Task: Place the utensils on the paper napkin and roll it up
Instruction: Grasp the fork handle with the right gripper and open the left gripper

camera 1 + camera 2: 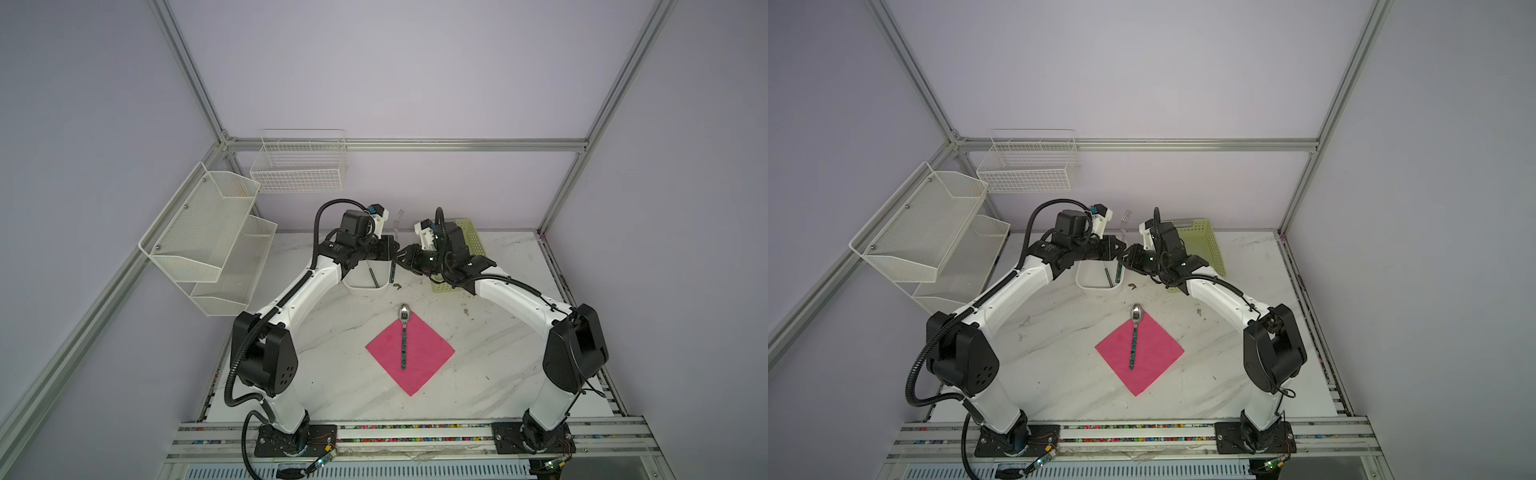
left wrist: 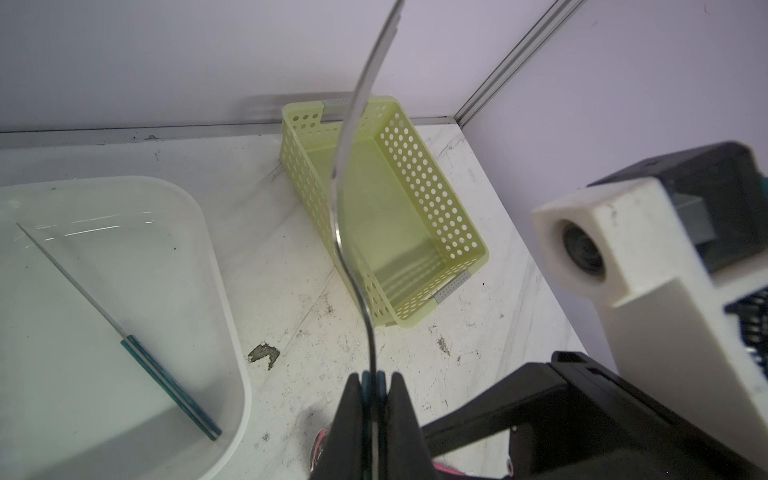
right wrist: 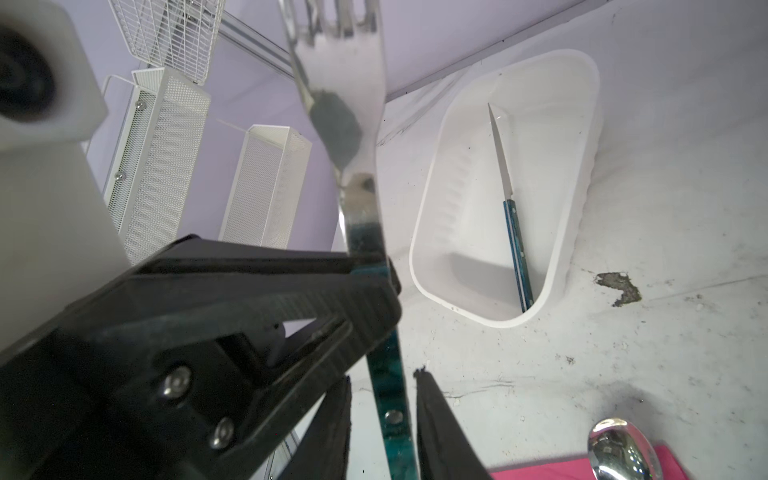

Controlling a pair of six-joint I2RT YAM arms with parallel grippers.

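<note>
Done so far: spoon [image 1: 404, 336] lies on the paper napkin [image 1: 428, 357], near-centre of the desk [image 1: 332, 365]. Its handle runs across the middle of the sheet and its bowl pokes past the far corner.

Not done: fork [image 3: 360, 195] is in the air at the far middle, upright with tines up, over the right end of the white tub [image 1: 365, 289].
- left gripper [image 2: 371, 382]: jaws clamped tight on the teal handle, just below the metal neck.
- right gripper [image 3: 382, 376]: jaws narrowly apart, straddling the handle lower down. A gap shows on both sides, so no grip there.

Reads like a left-to-right hand-over about to close; that's my guess.

A knife [image 3: 515, 232] lies in the tub; I can't tell whether it counts as one of the utensils. A green basket [image 2: 432, 178] sits far right, not involved.

Left to do: lay the fork beside the spoon on the napkin, then roll it all up. The napkin is flat and rolling hasn't started. Call it about a third done.
</note>
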